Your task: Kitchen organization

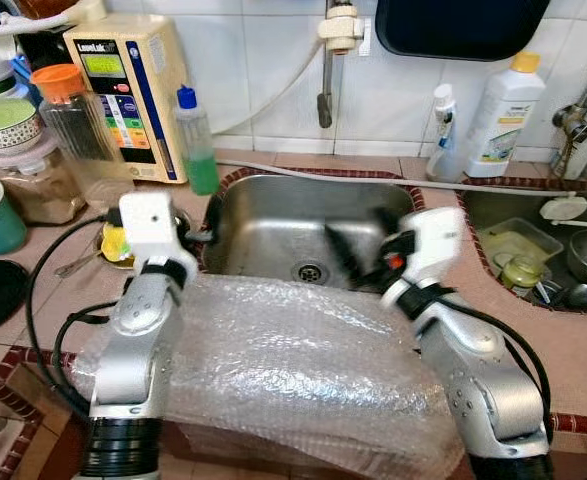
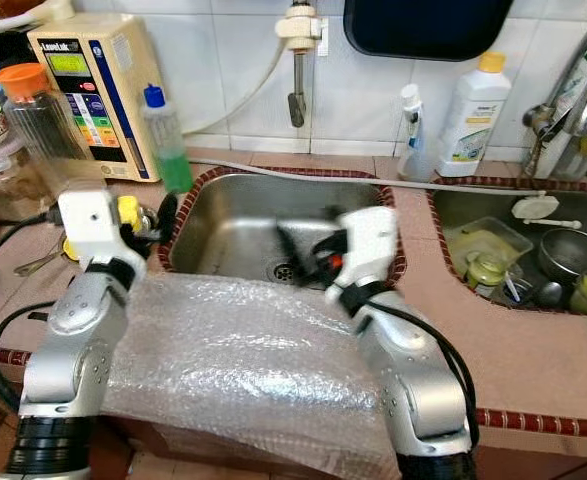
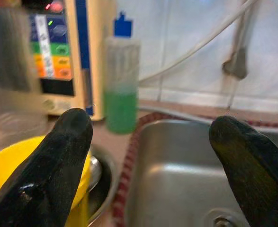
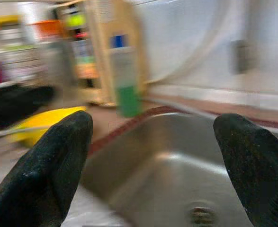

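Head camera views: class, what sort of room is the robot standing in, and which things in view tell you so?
Most likely a home kitchen, at the sink counter: a steel sink set in a tiled counter, a dish soap bottle beside it, and a second basin holding dirty dishes.

Shiny steel sink [image 1: 263, 225], crinkly plastic bubble wrap [image 1: 293, 360], glossy wall tiles [image 1: 263, 60].

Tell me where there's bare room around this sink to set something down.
The left sink basin is bare apart from its drain, and so is the tiled counter in front of the right sink. The left counter by the water purifier is crowded with jars, and the right sink holds dishes.
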`<state>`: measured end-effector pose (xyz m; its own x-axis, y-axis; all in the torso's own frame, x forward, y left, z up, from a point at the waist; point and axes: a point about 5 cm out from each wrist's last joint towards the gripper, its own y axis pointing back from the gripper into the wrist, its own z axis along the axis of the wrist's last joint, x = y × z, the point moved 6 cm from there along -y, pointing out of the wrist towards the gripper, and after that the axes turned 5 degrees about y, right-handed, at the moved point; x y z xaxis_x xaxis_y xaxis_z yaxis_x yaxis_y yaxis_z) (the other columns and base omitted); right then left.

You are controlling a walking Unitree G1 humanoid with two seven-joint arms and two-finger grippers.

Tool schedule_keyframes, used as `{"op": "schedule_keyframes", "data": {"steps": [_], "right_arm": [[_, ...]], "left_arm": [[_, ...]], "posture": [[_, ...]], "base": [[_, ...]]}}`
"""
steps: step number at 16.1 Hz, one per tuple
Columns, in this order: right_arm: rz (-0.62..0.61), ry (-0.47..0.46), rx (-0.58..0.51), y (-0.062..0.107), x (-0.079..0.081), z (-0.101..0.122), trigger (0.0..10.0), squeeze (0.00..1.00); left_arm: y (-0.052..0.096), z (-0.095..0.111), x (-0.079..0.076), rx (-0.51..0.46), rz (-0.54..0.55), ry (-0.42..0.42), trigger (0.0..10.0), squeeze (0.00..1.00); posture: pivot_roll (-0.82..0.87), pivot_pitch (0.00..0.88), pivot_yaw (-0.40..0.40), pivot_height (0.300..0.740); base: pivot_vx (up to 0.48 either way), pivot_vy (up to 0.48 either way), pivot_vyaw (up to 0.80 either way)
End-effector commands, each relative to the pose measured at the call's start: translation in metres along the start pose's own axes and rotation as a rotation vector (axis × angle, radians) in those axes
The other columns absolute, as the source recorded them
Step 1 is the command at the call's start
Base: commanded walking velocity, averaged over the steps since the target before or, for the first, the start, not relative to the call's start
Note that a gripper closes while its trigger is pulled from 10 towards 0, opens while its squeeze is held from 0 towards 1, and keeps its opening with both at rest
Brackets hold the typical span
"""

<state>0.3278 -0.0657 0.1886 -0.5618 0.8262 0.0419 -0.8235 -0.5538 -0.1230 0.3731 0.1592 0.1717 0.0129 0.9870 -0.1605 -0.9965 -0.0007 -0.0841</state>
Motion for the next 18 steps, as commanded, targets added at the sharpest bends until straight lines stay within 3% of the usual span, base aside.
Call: {"op": "schedule_keyframes", "data": {"steps": [1,5,8,11,14,15,18], "right_arm": [[0.151,-0.054,0.045,0.005,0.025,-0.005,10.0,0.00],[0.158,0.012,0.052,0.012,0.023,-0.011,10.0,0.00],[0.135,0.020,0.049,0.012,0.020,-0.012,10.0,0.00],[0.067,-0.005,0.070,0.011,0.007,-0.013,10.0,0.00],[0.093,-0.020,0.115,0.014,0.012,-0.019,10.0,0.00],[0.142,0.030,0.174,0.019,0.018,-0.030,10.0,0.00],[0.135,0.074,0.233,0.024,0.018,-0.044,10.0,0.00]], "left_arm": [[0.003,-0.009,0.016,0.017,0.059,-0.038,10.0,0.00],[0.007,-0.014,0.022,0.026,0.086,-0.050,10.0,0.00],[0.004,-0.011,0.021,0.018,0.084,-0.052,10.0,0.00],[0.002,-0.011,0.023,0.007,0.075,-0.091,10.0,0.00],[-0.004,-0.019,0.029,0.039,0.063,-0.119,10.0,0.00],[-0.008,-0.026,0.028,0.063,0.042,-0.109,10.0,0.00],[-0.016,-0.040,0.023,0.113,-0.002,-0.104,10.0,0.00]], "posture": [[0.03,0.000,0.053,0.740],[0.04,0.000,0.049,0.740],[0.04,0.000,0.049,0.740],[0.04,0.000,0.056,0.740],[0.03,0.000,0.058,0.740],[0.02,0.000,0.058,0.740],[0.01,0.000,0.062,0.740]], "base": [[0.000,0.000,0.00],[0.000,0.000,0.00],[0.000,0.000,0.80],[0.000,0.000,0.00],[0.000,0.000,0.00],[0.000,0.000,0.00],[0.000,0.000,0.00]]}}
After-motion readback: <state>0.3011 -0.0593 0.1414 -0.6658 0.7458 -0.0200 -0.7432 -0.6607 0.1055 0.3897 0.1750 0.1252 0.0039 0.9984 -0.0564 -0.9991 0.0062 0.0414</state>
